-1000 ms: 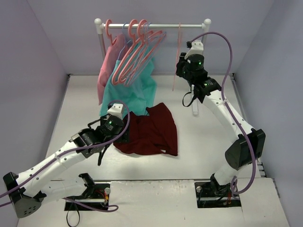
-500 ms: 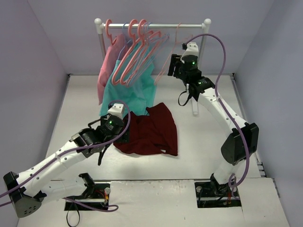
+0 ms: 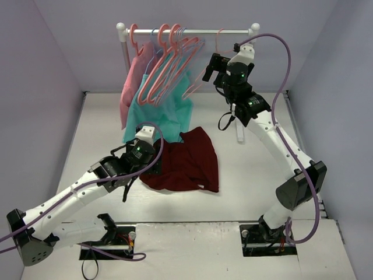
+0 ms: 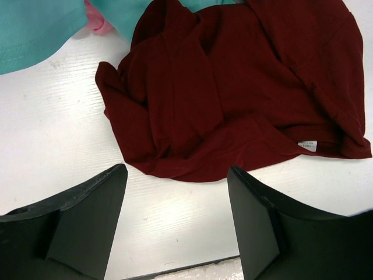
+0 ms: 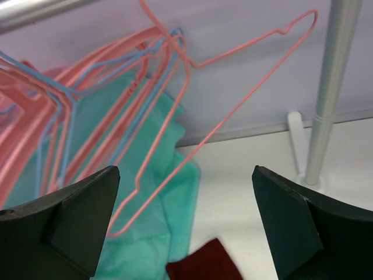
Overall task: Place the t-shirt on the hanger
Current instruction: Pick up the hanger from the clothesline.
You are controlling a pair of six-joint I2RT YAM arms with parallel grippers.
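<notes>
We show the left claw (image 4: 176, 175) released, its jaws spread above the white counter (image 4: 52, 134), just short of the hem of the crumpled maroon t-shirt (image 4: 233, 87). The t-shirt lies on the counter beside a teal garment (image 4: 29, 23). The right claw (image 5: 185, 172) is likewise released, raised near the rail (image 3: 186, 31) and facing the salmon hanger (image 5: 250, 85), which hangs tilted beside similar hangers.
</notes>
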